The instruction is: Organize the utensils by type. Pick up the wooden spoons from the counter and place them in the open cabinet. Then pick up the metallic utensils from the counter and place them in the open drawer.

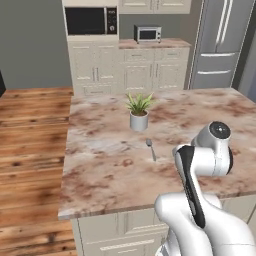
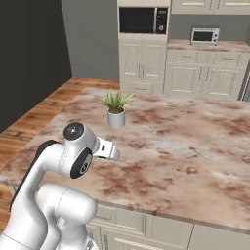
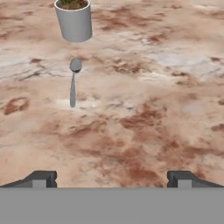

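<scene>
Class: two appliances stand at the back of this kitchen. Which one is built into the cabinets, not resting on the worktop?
The black microwave is built in; the small silver toaster oven rests on the worktop.

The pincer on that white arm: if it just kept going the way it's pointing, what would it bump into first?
Most likely the bare marbled counter. The open pincer looks down and forward at the stone. The grey metal spoon and the potted plant sit left of its line, though depth is hard to judge.

On the counter [image 1: 100,165], a metal spoon [image 1: 150,149] lies just before the potted plant [image 1: 139,113].
</scene>
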Tool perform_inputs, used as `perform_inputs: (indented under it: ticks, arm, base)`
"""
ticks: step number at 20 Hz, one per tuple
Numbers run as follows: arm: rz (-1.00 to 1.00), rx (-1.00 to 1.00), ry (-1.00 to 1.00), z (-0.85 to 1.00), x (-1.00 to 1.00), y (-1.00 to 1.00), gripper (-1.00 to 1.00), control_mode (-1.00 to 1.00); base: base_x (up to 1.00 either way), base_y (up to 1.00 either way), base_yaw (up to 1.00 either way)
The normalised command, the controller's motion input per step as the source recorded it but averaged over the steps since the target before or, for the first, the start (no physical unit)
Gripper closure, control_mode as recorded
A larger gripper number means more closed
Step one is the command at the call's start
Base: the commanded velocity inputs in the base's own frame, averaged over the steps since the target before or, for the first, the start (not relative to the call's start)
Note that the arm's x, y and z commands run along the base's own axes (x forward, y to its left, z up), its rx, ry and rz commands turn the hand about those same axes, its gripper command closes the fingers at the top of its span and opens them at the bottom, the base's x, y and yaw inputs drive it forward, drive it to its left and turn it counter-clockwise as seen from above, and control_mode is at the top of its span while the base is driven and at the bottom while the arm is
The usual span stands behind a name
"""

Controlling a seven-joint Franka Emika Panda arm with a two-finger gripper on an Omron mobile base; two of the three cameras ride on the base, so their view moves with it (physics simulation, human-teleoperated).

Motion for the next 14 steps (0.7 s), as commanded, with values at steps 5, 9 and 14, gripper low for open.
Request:
perform_inputs:
  ticks: [5, 9, 14]
  arm:
    - [0.0, 0.0, 0.0, 0.0, 0.0, 0.0, -1.0, 1.0]
    - [0.0, 0.0, 0.0, 0.0, 0.0, 0.0, -1.0, 1.0]
    - [0.0, 0.0, 0.0, 0.0, 0.0, 0.0, -1.0, 1.0]
  base:
    - [0.0, 0.0, 0.0]
    - [0.01, 0.0, 0.0]
    - [0.18, 0.0, 0.0]
